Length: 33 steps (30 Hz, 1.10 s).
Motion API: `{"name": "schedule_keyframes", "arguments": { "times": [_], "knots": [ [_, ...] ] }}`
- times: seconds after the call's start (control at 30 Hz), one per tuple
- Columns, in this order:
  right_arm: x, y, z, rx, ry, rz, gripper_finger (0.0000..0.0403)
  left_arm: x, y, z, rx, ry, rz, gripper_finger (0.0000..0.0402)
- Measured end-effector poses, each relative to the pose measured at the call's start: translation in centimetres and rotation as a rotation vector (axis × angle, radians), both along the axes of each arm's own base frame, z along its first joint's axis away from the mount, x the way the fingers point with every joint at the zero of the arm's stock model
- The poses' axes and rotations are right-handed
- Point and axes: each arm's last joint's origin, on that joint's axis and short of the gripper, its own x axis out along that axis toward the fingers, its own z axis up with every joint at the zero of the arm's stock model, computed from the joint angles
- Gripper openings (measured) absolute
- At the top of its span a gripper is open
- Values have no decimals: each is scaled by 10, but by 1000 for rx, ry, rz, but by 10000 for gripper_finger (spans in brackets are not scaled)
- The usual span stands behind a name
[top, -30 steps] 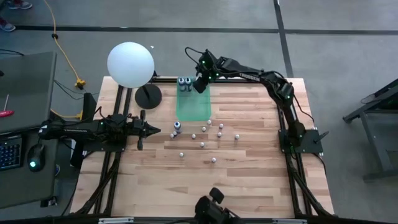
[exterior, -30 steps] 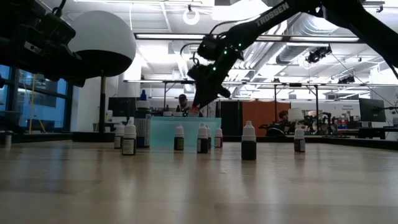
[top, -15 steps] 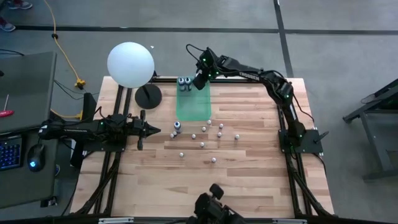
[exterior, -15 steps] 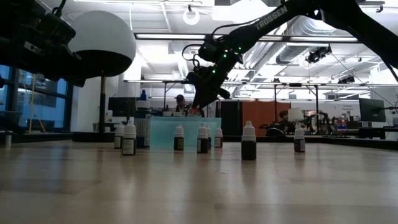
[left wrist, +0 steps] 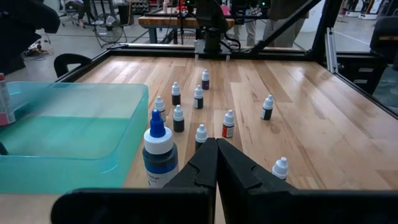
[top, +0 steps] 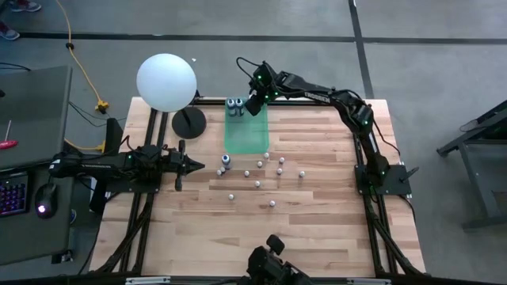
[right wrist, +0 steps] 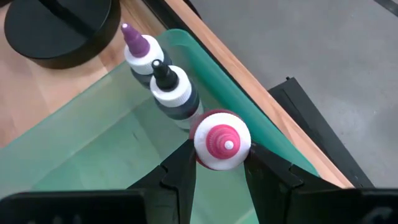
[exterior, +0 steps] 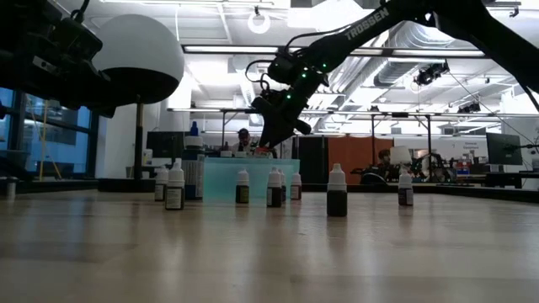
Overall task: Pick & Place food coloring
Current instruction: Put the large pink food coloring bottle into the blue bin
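Got right gripper (right wrist: 219,163) clamped on pink-tipped white-capped food coloring bottle (right wrist: 222,140), over far end of translucent green tray (right wrist: 93,149). Tiny, light, slick plastic, so I'm gripping body under cap. Left gripper (left wrist: 216,160) pinched together, parked left.

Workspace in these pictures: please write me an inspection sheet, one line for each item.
Surface: wooden table, bare at the near side.
Job's things: two bottles standing in the green tray; a pink-tipped bottle held above it; small bottles loose on the table; a blue-tipped bottle beside the tray.
Clutter: white ball lamp.
Grippers: right gripper shut on the pink-tipped bottle; left gripper shut, empty, at the left edge.
Cables: yellow cable on the floor.
Surroundings: people at benches, far behind.
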Motion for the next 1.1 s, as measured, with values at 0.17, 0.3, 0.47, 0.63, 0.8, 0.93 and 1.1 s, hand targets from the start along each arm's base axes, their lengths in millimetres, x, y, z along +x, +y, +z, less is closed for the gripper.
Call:
{"name": "schedule_keyframes", "arguments": {
  "times": [0.17,0.3,0.47,0.63,0.8,0.93,1.1],
  "knots": [
    [1,0,0,4,-14,9,117,0,0,0,0,0,0,0],
    [1,0,1,1,-22,11,117,0,0,0,0,0,0,0],
    [3,-1,2,-8,-45,15,117,0,0,0,0,0,0,0],
    [3,0,2,-3,-48,21,117,0,0,0,0,0,0,0],
    [3,0,2,6,-53,19,117,0,0,0,0,0,0,0],
    [3,0,2,8,-51,20,117,0,0,0,0,0,0,0],
    [2,1,1,18,-32,22,124,0,0,0,0,0,0,0]
  ]
}}
